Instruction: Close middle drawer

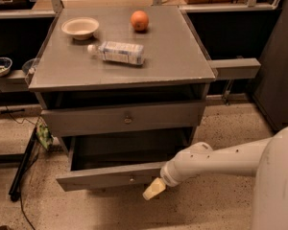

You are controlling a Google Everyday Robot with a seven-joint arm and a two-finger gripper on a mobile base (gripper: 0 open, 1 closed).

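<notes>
We saw the middle drawer [110, 180] standing well out beneath the desk [182, 56] top. Our gripper [153, 189] sat at the right end of its front; how wide it stood, we could not tell. A push that far off-centre might skew and jam the drawer.

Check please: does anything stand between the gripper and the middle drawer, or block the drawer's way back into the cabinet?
Nothing visible does. The gripper is right at the front panel of the middle drawer, near its right end, and the part of the drawer that shows holds nothing.
</notes>
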